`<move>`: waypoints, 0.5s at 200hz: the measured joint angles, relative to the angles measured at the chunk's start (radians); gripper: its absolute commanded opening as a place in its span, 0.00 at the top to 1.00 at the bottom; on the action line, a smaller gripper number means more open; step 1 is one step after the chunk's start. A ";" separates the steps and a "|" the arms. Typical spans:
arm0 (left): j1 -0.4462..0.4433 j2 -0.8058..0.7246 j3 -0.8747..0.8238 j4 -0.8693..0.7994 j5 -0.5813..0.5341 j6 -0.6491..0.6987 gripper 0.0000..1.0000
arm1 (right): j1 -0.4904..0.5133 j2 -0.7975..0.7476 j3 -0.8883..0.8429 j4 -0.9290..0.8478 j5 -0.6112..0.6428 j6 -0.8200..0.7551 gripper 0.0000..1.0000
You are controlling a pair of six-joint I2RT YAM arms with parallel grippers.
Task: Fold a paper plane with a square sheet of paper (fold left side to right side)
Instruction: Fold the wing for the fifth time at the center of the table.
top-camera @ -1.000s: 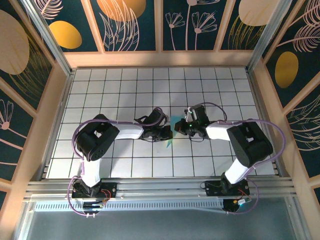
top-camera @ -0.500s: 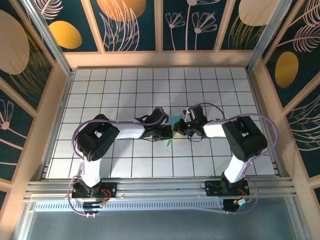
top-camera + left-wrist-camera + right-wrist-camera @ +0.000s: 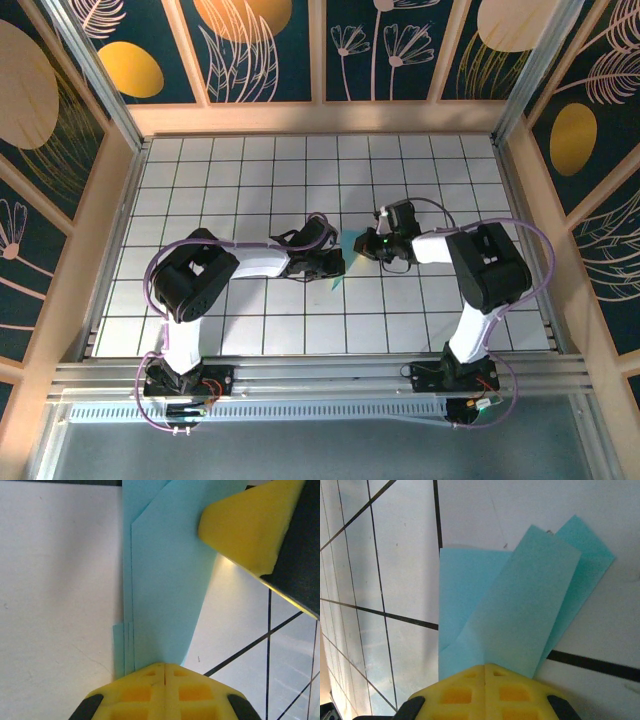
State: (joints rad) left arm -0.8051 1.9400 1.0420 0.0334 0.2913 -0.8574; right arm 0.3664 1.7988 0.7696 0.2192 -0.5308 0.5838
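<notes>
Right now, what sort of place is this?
Probably a purpose-built robot test cell: a white gridded tabletop, patterned panel walls enclosing it, and two arms bolted to a metal rail at the near edge.

Shows as thin light-cyan paper (image 3: pixel 348 243), folded narrow and long, near the middle of the table (image 3: pixel 200 160), well apart from every edge. Stacks several layers at one end, edges stepped along one long side. Fans at the other end into three overlapping flaps with square-cut tips.
</notes>
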 measured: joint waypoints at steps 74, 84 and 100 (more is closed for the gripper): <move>0.000 0.000 -0.007 0.016 -0.005 0.001 1.00 | -0.127 0.066 0.098 -0.033 -0.009 -0.058 1.00; 0.000 0.000 -0.008 0.017 -0.005 0.001 1.00 | -0.137 0.077 0.112 -0.042 -0.013 -0.063 1.00; 0.000 0.000 -0.008 0.019 -0.005 0.001 1.00 | -0.146 0.088 0.130 -0.059 -0.025 -0.072 1.00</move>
State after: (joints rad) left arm -0.8051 1.9400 1.0340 0.0521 0.2863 -0.8566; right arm 0.2199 1.8866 0.9001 0.1600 -0.5560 0.5114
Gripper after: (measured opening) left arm 0.044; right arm 0.047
